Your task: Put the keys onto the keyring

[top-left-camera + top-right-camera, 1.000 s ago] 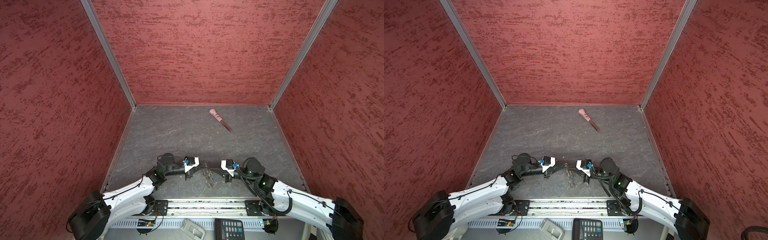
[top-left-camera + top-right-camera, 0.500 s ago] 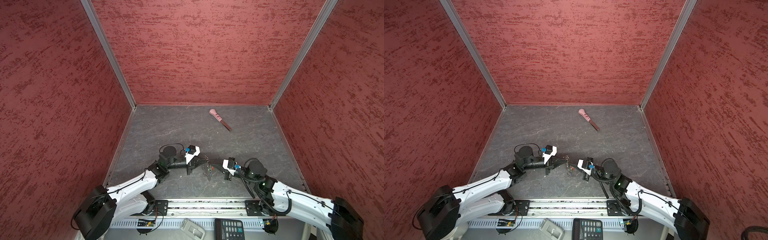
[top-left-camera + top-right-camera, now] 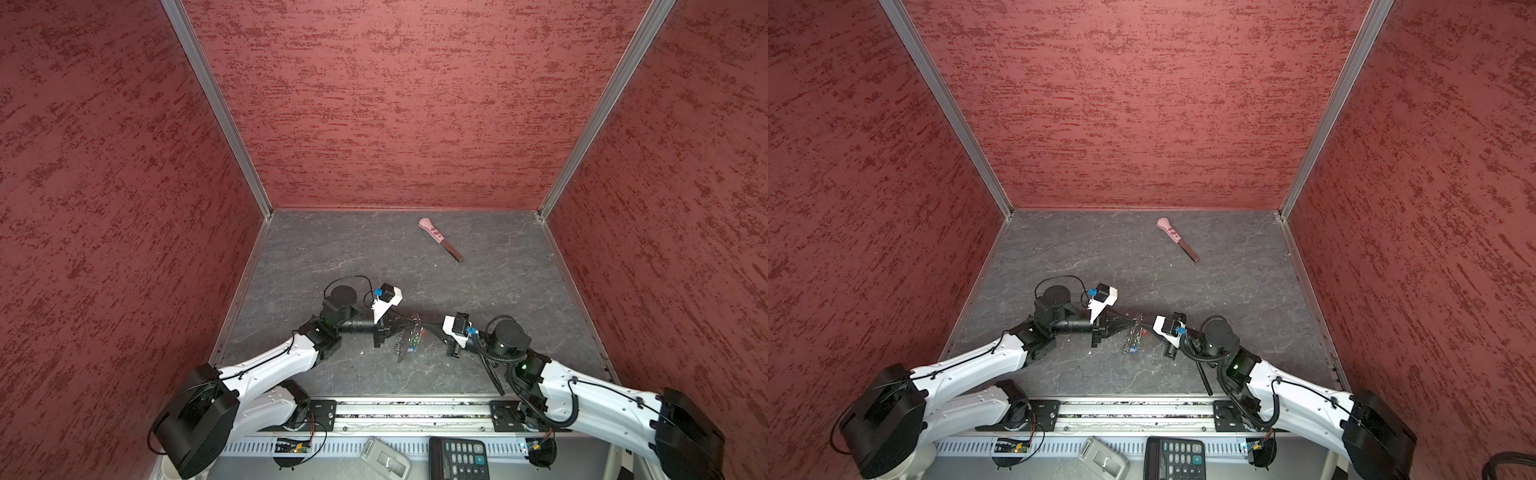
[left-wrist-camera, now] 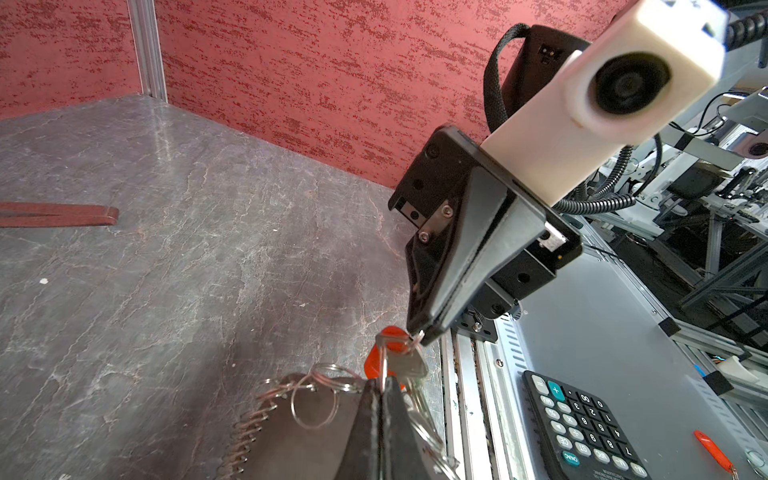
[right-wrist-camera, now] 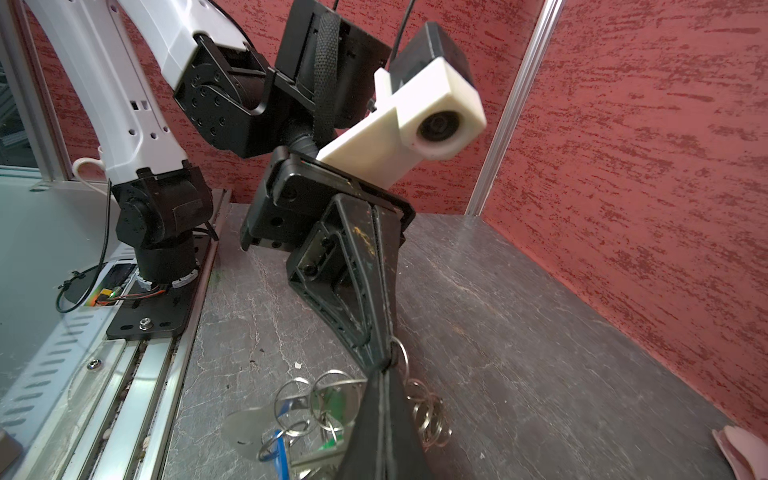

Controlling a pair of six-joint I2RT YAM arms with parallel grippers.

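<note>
Left gripper (image 5: pixel 383 357): jaws clenched, tips pinching a silver ring of the keyring (image 5: pixel 428 415). Over the last second its wrist has swung away from the front rail (image 3: pixel 411 411) toward the back of the table (image 3: pixel 332 257). The bundle has travelled with it, and the grip has not let go.

Centre: the keyring hangs between the two sets of fingertips, near the front middle of the table, with chain links and loose rings trailing below. Cannot tell whether its lowest end rests on the surface. Green key (image 5: pixel 334 401) and blue key (image 5: pixel 281 451) dangle among the rings and look already threaded. Red key (image 4: pixel 372 360) sits highest, right at the pinch point.

Right gripper (image 4: pixel 419 332): also clamped tight, nipping the small ring at the head of the red key. It has barely shifted while the left arm moved. My reading: the red key is the one in work, and the left arm's pull is meant to work its ring onto the keyring. Whether it is fully on is not visible.

Around: pink-handled tool (image 3: pixel 440 240) lies well apart, far back on the right. Calculator (image 3: pixel 459 457) sits on the shelf in front of the rail. Nothing on the table blocks either arm. The hindrance is the tangle of rings, with the two pairs of fingertips almost touching.
</note>
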